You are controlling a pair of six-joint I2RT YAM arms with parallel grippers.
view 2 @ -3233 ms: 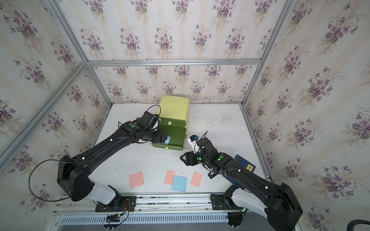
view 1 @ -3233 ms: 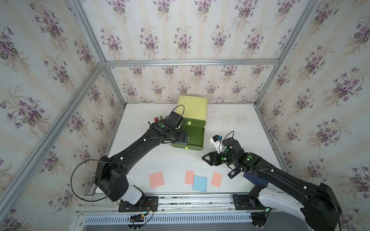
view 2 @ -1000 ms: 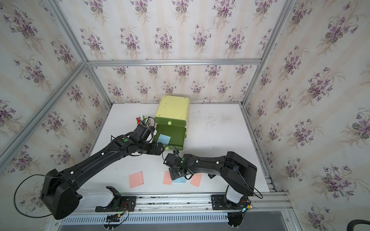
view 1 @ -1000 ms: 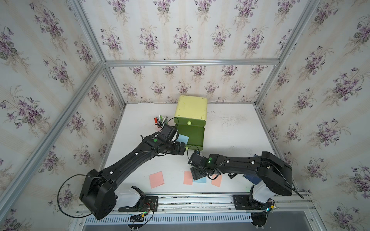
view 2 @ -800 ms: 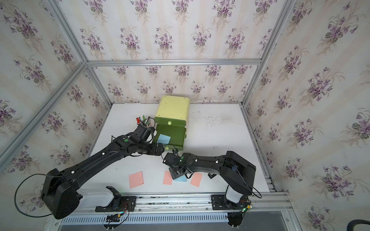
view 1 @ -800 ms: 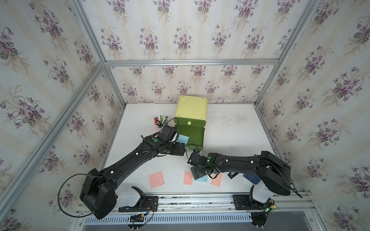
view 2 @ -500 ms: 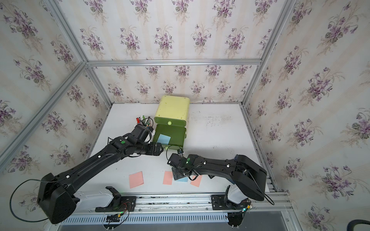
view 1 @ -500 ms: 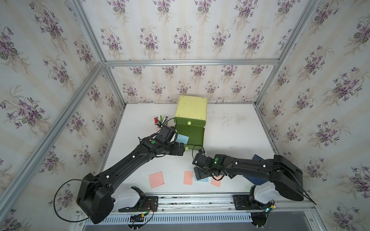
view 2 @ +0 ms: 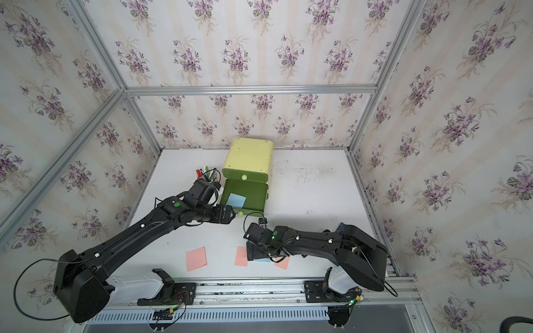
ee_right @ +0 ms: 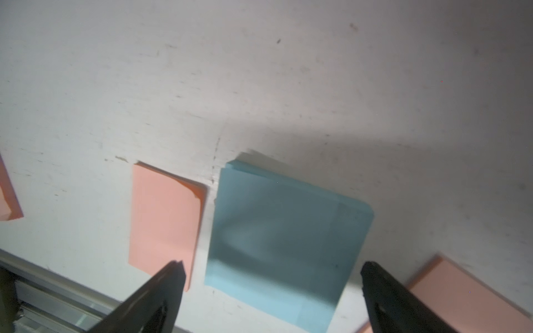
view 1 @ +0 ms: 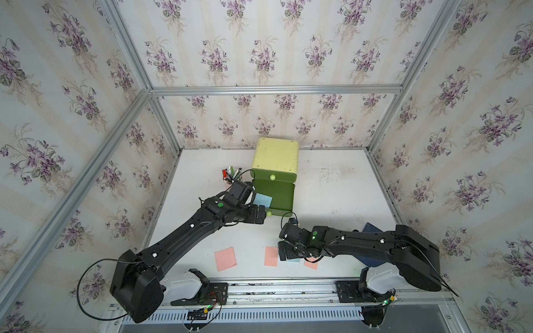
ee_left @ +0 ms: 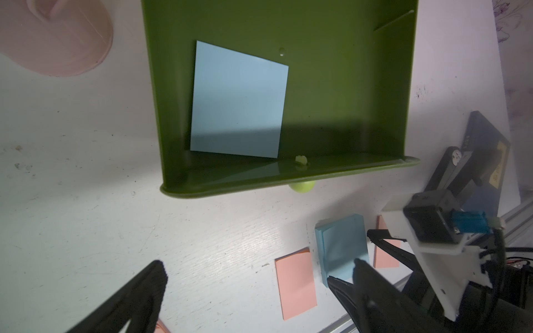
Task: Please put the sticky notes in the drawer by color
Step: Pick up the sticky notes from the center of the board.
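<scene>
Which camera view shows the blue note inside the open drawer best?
The left wrist view: the blue note lies whole and large, flat on the open drawer floor. In both top views the note is small, beside the left arm. The right wrist view misses it.

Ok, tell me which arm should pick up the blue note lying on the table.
Right. The right tool hangs open directly above the blue note, a finger on each side; the left tool is away by the open drawer.
</scene>
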